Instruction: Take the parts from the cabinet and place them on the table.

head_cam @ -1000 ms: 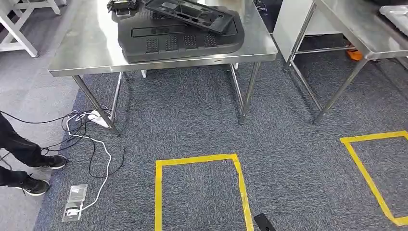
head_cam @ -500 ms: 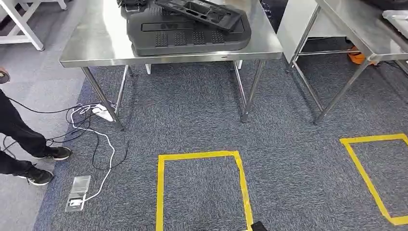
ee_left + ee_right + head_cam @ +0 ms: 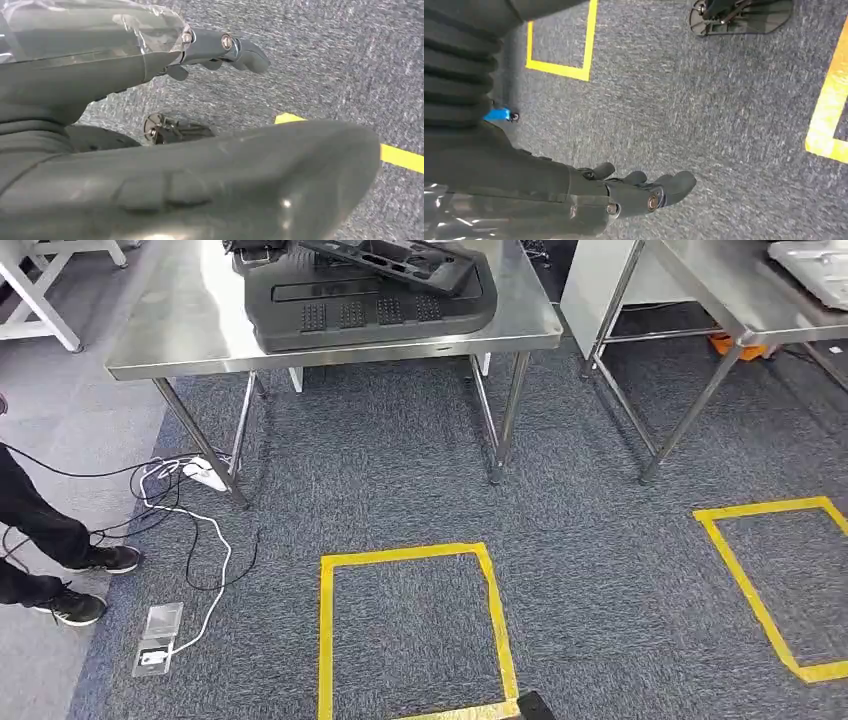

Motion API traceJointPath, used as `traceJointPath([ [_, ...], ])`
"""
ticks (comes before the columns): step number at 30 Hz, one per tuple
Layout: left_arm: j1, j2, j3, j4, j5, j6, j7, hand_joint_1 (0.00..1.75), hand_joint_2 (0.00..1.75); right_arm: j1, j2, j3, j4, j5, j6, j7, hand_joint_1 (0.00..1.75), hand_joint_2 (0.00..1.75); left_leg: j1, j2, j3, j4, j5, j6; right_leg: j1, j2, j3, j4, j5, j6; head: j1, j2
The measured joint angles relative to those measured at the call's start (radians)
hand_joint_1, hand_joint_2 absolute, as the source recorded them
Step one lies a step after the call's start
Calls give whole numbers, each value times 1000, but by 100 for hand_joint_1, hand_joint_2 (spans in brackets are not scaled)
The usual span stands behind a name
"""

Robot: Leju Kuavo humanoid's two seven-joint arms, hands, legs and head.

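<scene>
Parts (black, ribbed plastic) on steel table

On the table, at the far centre of the head view, a large moulded part lies flat near the front edge, and a smaller part rests tilted on top of it. To the right, well apart, stands a second table with a tray on its far right.

On the carpet in front of the first table lies a taped square; another taped outline lies to its right, before the second table. Left of the first table's front leg, cables trail toward a floor socket. A person's legs stand at the left edge, beside the cables.
</scene>
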Motion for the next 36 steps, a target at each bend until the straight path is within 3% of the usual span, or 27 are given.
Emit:
traceJointPath([
  [3,4,0,0,0,-3,-1,0,0,0,-4,-4,12,0,-5,-16,-9,0,0,-6,2,-11,6,15,13,-1,0,-2,0,9,15,3,0],
  [4,3,0,0,0,-6,-1,0,0,0,-4,-6,19,0,-15,-22,-15,0,0,-8,2,-13,3,21,22,-4,0,-3,-1,13,22,2,0],
  [5,0,0,0,0,-10,-1,0,0,0,-3,-10,24,0,-23,-27,-19,0,0,0,7,-16,-7,33,36,-8,0,-7,9,1,27,2,0],
  [7,-4,0,0,-1,-15,-2,0,0,0,-4,-11,33,0,-35,-34,-30,0,0,-2,9,-32,-7,44,49,-8,1,-45,100,-84,35,16,0],
  [9,-2,0,0,-1,-21,-2,2,0,0,-3,-14,40,0,-43,-43,-38,0,0,-4,10,-49,-4,53,52,-8,1,-96,251,-168,40,19,0],
  [10,-2,0,-2,-1,-21,-3,3,0,0,-1,-17,48,0,-46,-45,-40,0,0,-5,10,-56,-1,57,52,-8,1,-102,290,-180,42,21,0],
  [11,-2,0,-4,-1,-23,-3,3,0,0,1,-18,54,0,-50,-45,-42,0,0,-5,10,-63,2,60,51,-8,1,-89,284,-169,42,22,0],
  [12,-2,0,-6,-1,-24,-5,4,0,0,2,-19,56,0,-52,-46,-45,0,175,-5,10,-69,4,61,50,-8,1,-57,238,-141,40,23,0],
  [16,-2,0,-6,-1,-24,-6,5,0,0,2,-19,57,0,-53,-47,-46,0,175,-5,10,-70,6,62,49,-8,1,-35,202,-123,38,24,0],
  [17,-2,0,-6,-1,-26,-8,5,0,0,1,-19,58,0,-53,-47,-48,0,175,-5,10,-72,8,62,48,-8,0,7,131,-91,35,26,0],
  [18,-6,0,-6,-1,-33,-10,3,0,0,0,-23,66,0,-61,-52,-53,0,175,-13,10,-80,22,64,36,-1,0,79,-18,-65,22,27,0],
  [21,-7,0,-7,-2,-35,-13,3,0,0,6,-27,78,0,-68,-52,-52,0,175,-9,10,-81,16,75,18,2,1,72,-13,-58,10,21,0],
  [22,-7,0,-7,-1,-35,-13,3,0,0,6,-26,81,0,-68,-52,-51,0,175,-11,7,-85,22,68,12,-6,-2,71,-23,-48,1,22,0],
  [23,-8,0,-7,-1,-35,-13,3,0,0,4,-27,84,0,-69,-52,-50,0,175,-8,2,-91,45,44,4,-7,-4,68,-24,-43,-4,19,0],
  [24,-8,0,-7,-1,-36,-14,3,0,0,2,-27,89,0,-70,-52,-47,0,175,-5,2,-114,103,0,-3,-7,-5,63,-24,-40,-9,8,0],
  [26,-7,0,-7,-1,-35,-14,3,0,0,2,-28,97,0,-70,-53,-41,0,175,-2,2,-175,257,-77,-12,-6,-11,55,-20,-38,-12,4,0],
  [27,-6,0,-7,-1,-35,-14,3,0,0,2,-28,102,0,-72,-53,-38,0,175,-1,2,-197,315,-96,-14,-5,-13,50,-17,-38,-12,3,0],
  [28,-3,0,-7,-1,-35,-15,3,0,0,2,-28,107,0,-72,-52,-35,0,175,0,2,-198,328,-90,-14,-5,-16,47,-14,-37,-12,3,0],
  [29,-2,0,-7,-1,-35,-14,3,0,0,2,-28,110,0,-72,-51,-33,0,175,1,2,-175,291,-63,-13,-5,-19,47,-11,-38,-12,1,0],
  [31,-3,0,-7,-1,-36,-15,3,0,0,-1,-28,118,0,-72,-49,-30,0,175,3,7,-83,118,24,-7,-6,-25,50,-9,-40,-8,0,0],
  [32,-4,0,-7,-1,-37,-15,3,0,0,-3,-28,124,0,-71,-48,-29,0,175,2,25,-53,43,41,-2,-5,-30,50,-8,-42,-4,-2,0],
  [33,-4,0,-7,-1,-37,-15,3,0,0,-4,-29,128,0,-71,-45,-27,0,175,-4,39,-50,27,34,1,3,-33,47,-1,-44,2,-4,0],
  [36,1,0,-7,-1,-41,-16,6,0,0,-8,-31,139,0,-72,-31,-20,0,175,-9,21,-61,27,36,20,1,-47,43,-4,-39,16,3,0],
])
